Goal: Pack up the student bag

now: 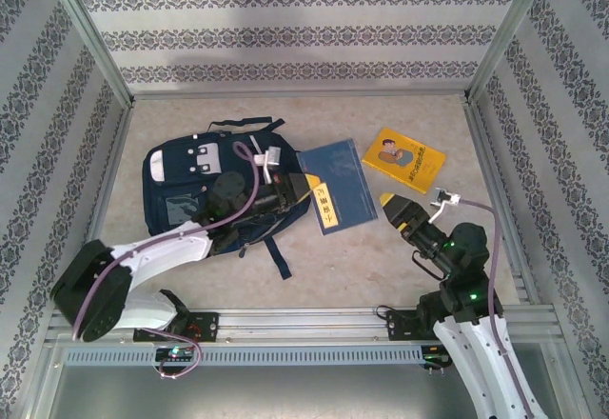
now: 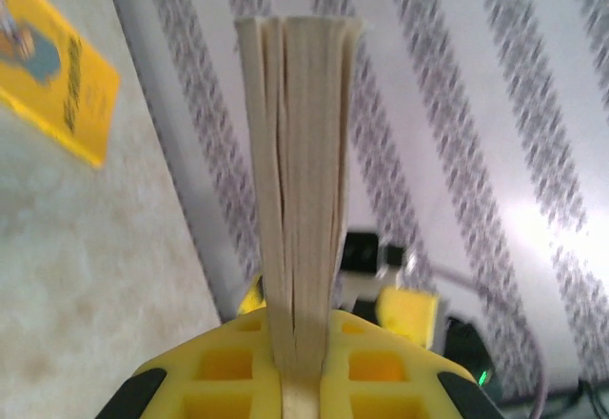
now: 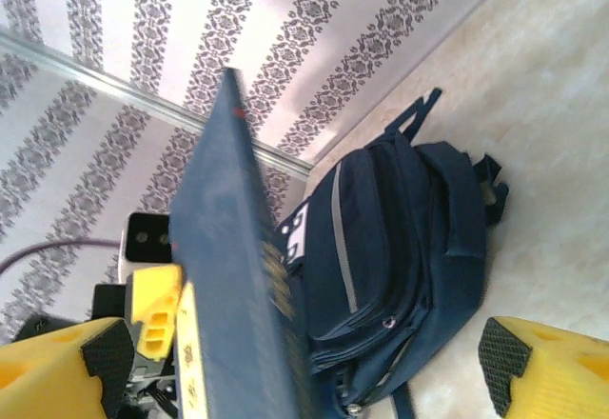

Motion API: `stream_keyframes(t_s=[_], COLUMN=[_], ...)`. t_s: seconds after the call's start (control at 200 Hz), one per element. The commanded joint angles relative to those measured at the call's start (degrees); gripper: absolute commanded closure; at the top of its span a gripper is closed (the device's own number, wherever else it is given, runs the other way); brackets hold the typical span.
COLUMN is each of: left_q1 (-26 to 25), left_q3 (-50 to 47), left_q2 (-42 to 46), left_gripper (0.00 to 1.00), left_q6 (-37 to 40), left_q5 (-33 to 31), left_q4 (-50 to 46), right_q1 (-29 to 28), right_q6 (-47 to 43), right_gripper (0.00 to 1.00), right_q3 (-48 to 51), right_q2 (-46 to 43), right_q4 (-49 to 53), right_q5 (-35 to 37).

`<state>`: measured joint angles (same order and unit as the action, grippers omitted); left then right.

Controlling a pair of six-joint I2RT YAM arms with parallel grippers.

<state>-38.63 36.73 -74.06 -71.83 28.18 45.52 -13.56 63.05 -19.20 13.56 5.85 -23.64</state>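
Two pairs of jaws face each other across one blue book [image 1: 335, 183]. The left jaws are clenched on its page edge, the pages standing up between their yellow fingers [image 2: 381, 371]. The right jaws stand released and wide, one finger [image 3: 542, 362] on each side of the book's spine and clear of it.

The book's left edge sits at the right rim of the student bag [image 1: 171, 186], and its right edge is close to the right jaws. Bare tabletop [image 1: 352, 267] lies between the book and the near rail [image 1: 304, 322], and more lies beyond the bag toward the striped far wall [image 1: 285, 29].

Just past the blue book, toward the right wall, a yellow book [image 1: 404, 159] lies flat, apart from both the book and the wall.

The student bag lies front side up on the left half of the tabletop, under the left arm. Its carry loop points to the far wall and a loose strap trails toward the near rail. Its longer side seems to run left to right, though the arm hides part of it.
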Motion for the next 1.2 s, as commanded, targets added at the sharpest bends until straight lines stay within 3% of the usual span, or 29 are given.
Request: stream_keyframes(t_s=[0.0, 0.235, 0.555, 0.705, 1.039, 1.099, 1.194], left_q1=[-0.56, -2.10, -3.20, -3.55, -3.99, -4.07, -4.08], left_q3=[-1.49, -1.99, -0.85, -1.31, -1.16, -1.21, -1.56], left_q2=[2.24, 2.54, 1.37, 1.23, 0.40, 0.32, 0.53], left_gripper=[1.00, 1.00, 1.00, 1.00, 1.00, 1.00, 1.00], left_q6=[-4.15, -8.75, -9.91, -10.17, -10.73, -10.84, -10.71], left_q5=[-13.06, -18.14, -18.43, -19.81, -19.86, -19.83, -19.98], left_q4=[3.97, 3.71, 3.44, 3.26, 3.34, 3.24, 2.72], right_q1=[-3.56, -13.63, -20.29, -23.50, -25.74, -25.85, -25.84], right_q6=[7.69, 8.15, 7.43, 6.48, 8.56, 8.72, 8.65], right_gripper=[0.04, 0.02, 0.04, 0.09, 0.34, 0.44, 0.70], right_q3=[4.98, 5.78, 2.19, -0.13, -7.03, -7.50, -7.21], right_q2=[-1.44, 0.24, 15.35, 21.85, 32.84, 33.77, 33.71], right_q4=[-7.59, -15.61, -27.29, -31.85, -38.89, -39.36, -38.81], right_q5=[5.23, 15.75, 16.87, 17.68, 19.07, 19.20, 20.58])
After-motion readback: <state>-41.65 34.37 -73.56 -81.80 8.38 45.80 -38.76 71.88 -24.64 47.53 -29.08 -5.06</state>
